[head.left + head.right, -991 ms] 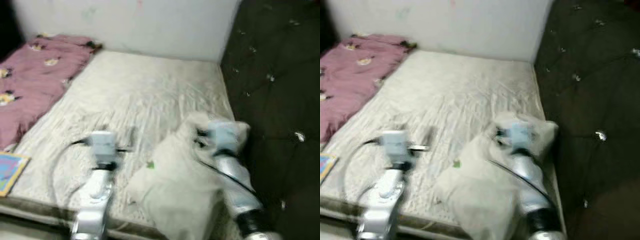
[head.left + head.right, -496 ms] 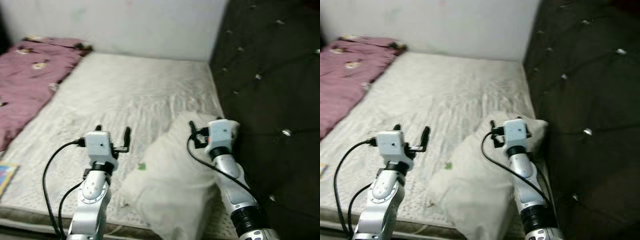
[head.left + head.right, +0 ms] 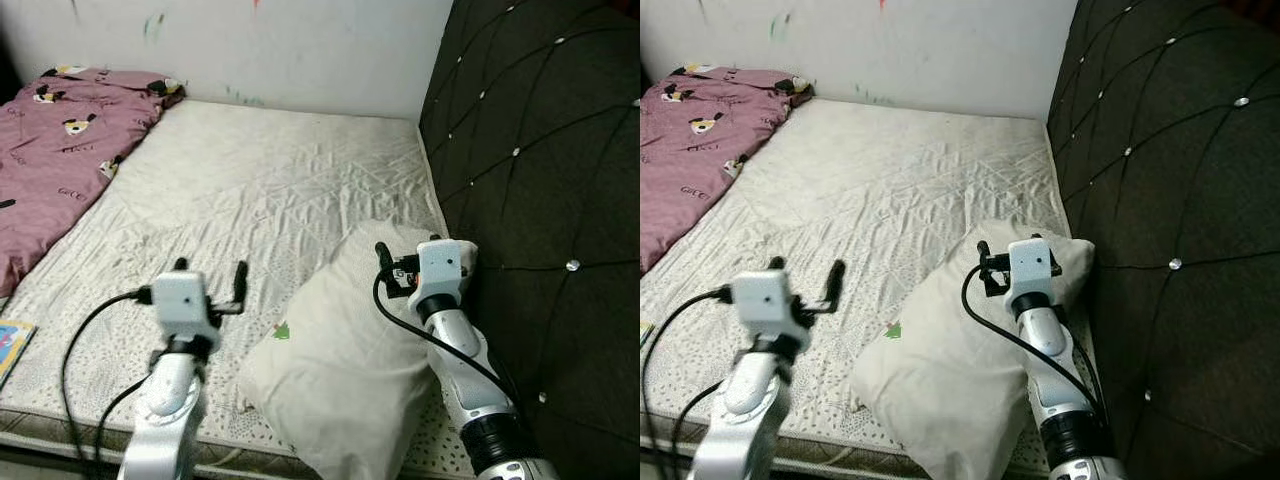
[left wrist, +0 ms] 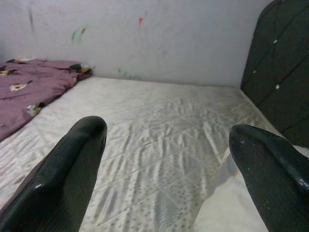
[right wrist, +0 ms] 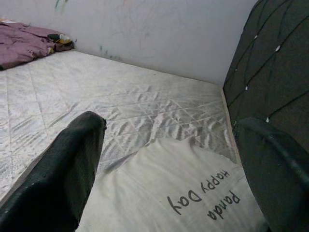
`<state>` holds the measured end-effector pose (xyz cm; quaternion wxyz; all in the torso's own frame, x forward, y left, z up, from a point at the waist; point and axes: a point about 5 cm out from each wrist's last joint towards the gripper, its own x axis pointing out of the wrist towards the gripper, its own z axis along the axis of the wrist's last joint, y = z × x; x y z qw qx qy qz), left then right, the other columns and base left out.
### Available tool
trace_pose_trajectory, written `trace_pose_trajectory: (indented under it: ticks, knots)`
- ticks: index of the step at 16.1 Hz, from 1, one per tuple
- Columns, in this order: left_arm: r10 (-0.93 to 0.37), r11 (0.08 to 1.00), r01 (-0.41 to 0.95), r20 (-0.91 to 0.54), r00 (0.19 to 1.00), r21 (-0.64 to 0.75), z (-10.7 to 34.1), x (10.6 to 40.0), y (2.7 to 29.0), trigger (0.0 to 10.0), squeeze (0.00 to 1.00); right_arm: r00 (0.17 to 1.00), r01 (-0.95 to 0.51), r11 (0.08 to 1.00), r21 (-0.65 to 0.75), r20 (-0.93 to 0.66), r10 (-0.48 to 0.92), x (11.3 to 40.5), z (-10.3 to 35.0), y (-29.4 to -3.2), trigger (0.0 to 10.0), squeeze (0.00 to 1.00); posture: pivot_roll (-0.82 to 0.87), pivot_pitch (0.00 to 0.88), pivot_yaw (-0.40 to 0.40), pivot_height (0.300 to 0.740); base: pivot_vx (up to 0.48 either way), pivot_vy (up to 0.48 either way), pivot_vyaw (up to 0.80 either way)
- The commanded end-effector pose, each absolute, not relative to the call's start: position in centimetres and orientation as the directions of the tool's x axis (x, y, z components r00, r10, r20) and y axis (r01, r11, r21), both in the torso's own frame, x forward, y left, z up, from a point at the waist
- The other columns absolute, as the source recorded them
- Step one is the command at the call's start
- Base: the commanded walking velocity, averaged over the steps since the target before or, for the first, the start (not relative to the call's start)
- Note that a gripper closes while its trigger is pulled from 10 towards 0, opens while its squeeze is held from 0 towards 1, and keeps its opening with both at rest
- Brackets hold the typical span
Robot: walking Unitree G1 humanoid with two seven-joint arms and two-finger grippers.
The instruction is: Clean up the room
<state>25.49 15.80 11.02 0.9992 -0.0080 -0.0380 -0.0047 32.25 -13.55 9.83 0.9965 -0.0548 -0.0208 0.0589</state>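
Pillow (image 3: 345, 370) lies at the near right corner of the bed (image 3: 270, 190), beside the dark padded headboard (image 3: 540, 150). My right gripper (image 5: 169, 159) hovers over the pillow, fingers spread and empty; my right wrist view reads "Panda Happy Day" printed on the cover, lettering the head views miss. My left gripper (image 3: 210, 275) hangs above the bare mattress, spread and empty too. From the head I also see a pink blanket (image 3: 55, 150) along my left and a book corner (image 3: 12, 345).
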Motion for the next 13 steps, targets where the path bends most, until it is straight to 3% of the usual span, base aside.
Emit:
trace_pose_trajectory:
  ticks: [1, 5, 9, 13]
  knots:
    - [-0.002, 1.000, 0.003, 0.076, 0.997, -0.017, 11.2, 25.3, 16.2, 10.0, 0.00, 0.992, -0.117, 0.988, -0.096, 0.040, 0.122, 32.1, 10.0, -13.6, 10.0, 0.00, 0.03, 0.060, -0.023, 0.740, 0.000, 0.000, 0.00]
    - [0.028, 1.000, -0.027, 0.063, 0.998, -0.011, 11.4, 24.7, 16.8, 10.0, 0.00, 0.987, -0.149, 0.985, -0.091, 0.040, 0.153, 31.5, 10.1, -13.7, 10.0, 0.00, 0.02, 0.085, -0.033, 0.740, 0.000, 0.000, 0.00]
    - [0.063, 0.997, -0.064, 0.031, 0.998, 0.042, 10.8, 22.3, 18.9, 10.0, 0.00, 0.991, -0.131, 0.985, -0.110, 0.026, 0.134, 29.1, 10.2, -15.2, 10.0, 0.00, 0.02, 0.113, -0.045, 0.740, 0.000, 0.000, 0.00]
    - [0.084, 0.995, -0.084, 0.011, 0.996, 0.053, 10.8, 21.1, 19.3, 10.0, 0.00, 0.992, -0.128, 0.984, -0.122, -0.008, 0.128, 27.1, 10.1, -16.1, 10.0, 0.00, 0.03, 0.135, -0.047, 0.740, 0.000, 0.000, 0.00]
